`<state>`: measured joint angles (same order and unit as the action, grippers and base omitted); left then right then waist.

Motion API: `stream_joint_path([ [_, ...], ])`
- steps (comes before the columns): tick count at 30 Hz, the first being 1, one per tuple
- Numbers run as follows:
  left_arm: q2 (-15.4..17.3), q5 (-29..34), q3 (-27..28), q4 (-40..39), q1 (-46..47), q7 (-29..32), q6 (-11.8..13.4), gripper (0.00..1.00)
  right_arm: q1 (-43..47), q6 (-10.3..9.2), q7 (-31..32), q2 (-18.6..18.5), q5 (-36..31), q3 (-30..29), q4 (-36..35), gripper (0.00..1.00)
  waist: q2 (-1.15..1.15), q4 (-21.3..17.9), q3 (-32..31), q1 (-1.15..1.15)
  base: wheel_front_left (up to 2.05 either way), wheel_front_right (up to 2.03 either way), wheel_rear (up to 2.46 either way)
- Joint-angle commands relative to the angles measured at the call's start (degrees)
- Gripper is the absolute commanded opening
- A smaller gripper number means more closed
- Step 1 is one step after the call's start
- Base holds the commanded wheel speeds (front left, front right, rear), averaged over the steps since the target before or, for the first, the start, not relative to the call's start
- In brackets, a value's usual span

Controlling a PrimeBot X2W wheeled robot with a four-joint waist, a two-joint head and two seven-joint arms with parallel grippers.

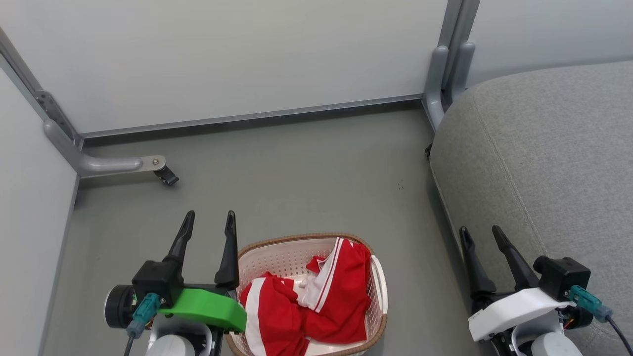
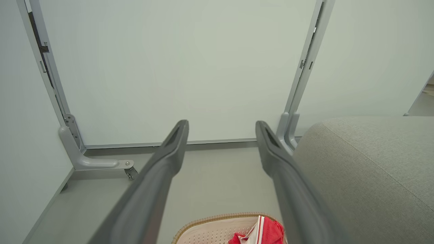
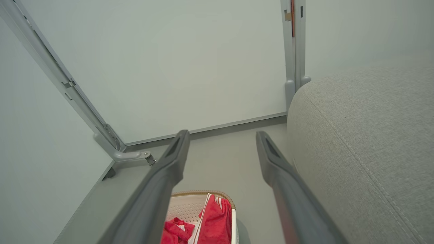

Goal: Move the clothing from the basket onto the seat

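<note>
— Left gripper (image 1: 209, 217), two long dark fingers: spread apart, holding nothing, just beside the basket's left rim. Right gripper (image 1: 479, 232): likewise parted and empty, at the seat's near edge.
— And the goods?
— Two bright red soft garments (image 1: 321, 296), white-striped, heaped in the cream-white perforated plastic basket (image 1: 296, 238) with a brown woven-look rim, on the grey floor (image 1: 296, 173). Large grey fabric sofa cushion (image 1: 544, 148) to its right.
— Hazards?
— Likely a finger snagging the rim and dragging the basket, or one pinch lifting both tangled garments and dropping one short.
</note>
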<state>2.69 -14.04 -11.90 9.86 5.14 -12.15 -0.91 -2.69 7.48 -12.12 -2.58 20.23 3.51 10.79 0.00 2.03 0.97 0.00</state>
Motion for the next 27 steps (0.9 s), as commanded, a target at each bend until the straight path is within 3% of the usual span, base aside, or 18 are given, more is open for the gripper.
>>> stream_joint_path([
  [1, 0.4, 1.3, -0.3, -0.2, 0.9, -0.5, 0.4, 1.0, -0.1, 0.02, -0.5, -0.3, -1.5, 0.2, -0.1, 1.0, 0.0, 0.0, -0.1, 0.0, 0.0, 0.0, 0.0],
  [27, 0.4, 8.9, -1.9, 3.5, 1.6, -3.2, 0.0, 1.0, 0.2, 0.01, -3.2, -0.5, -12.6, 1.0, 0.9, 1.0, 0.0, 0.7, 0.1, 0.0, 0.0, 0.0, 0.0],
])
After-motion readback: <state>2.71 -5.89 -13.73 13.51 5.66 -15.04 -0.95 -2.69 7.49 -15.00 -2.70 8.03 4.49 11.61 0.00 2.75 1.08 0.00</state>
